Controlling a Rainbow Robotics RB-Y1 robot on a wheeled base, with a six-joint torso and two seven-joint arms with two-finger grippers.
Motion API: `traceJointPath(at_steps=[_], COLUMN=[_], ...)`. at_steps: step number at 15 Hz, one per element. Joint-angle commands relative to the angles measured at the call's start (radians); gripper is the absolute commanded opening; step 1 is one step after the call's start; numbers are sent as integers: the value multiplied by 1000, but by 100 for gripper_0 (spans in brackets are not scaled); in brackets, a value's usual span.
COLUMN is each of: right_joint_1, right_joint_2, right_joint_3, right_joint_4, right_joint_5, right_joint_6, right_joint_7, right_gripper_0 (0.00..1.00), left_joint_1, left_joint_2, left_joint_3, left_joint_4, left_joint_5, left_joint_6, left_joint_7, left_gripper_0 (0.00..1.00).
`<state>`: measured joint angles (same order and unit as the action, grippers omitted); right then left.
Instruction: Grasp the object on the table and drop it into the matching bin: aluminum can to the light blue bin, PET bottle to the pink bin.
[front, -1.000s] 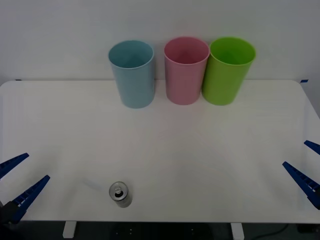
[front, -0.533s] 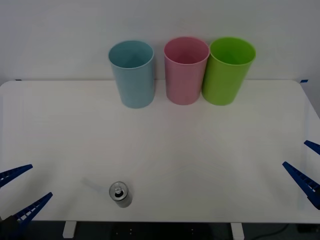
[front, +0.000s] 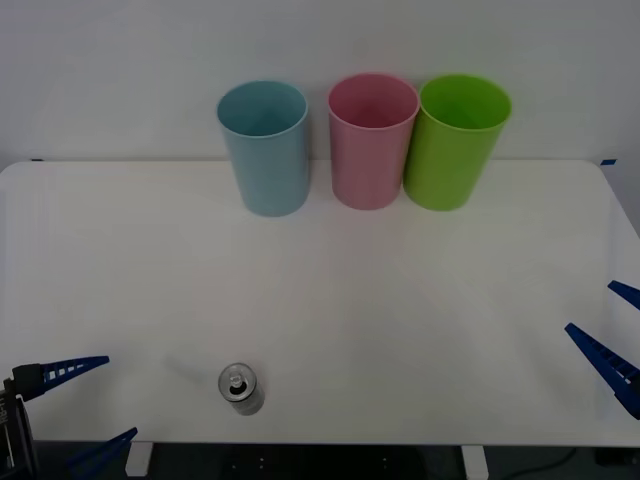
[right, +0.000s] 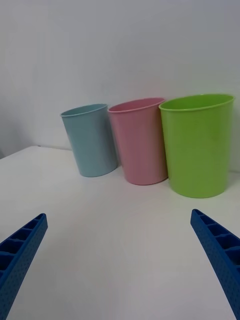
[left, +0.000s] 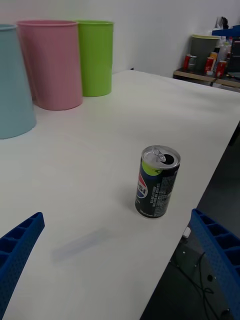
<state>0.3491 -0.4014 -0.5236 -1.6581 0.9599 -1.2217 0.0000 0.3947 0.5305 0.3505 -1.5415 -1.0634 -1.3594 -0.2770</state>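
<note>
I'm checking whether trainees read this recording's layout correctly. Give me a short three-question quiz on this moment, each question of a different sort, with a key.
1. True or false: the aluminum can stands upright on the table, near its front edge.
2. Which bin stands between the other two? A) light blue bin B) pink bin C) lime green bin
3. Fill in: the end effector closer to the can is the ____ one.

Key
1. True; its open pull-tab top faces up.
2. B.
3. Left; the left end effector is open at the table's front left corner, while the right end effector is open at the right edge.
</note>
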Motion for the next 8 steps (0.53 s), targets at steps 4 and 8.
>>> traceJointPath(at_steps=[4,8], right_joint_1=[0,0], right_joint_2=[0,0], right_joint_3=[0,0], right_joint_4=[0,0], right_joint_5=[0,0], right_joint_6=[0,0], right_joint_7=[0,0], right_gripper_0=[100,100], left_joint_1=[-122,-155], left_joint_2=[5,3], left_joint_3=[-103,-171], left_joint_4=[186,222], left_joint_5=[-18,-30], left_joint_6=[-32,-30], left_joint_7=[-129,-140], left_gripper_0=[100,100])
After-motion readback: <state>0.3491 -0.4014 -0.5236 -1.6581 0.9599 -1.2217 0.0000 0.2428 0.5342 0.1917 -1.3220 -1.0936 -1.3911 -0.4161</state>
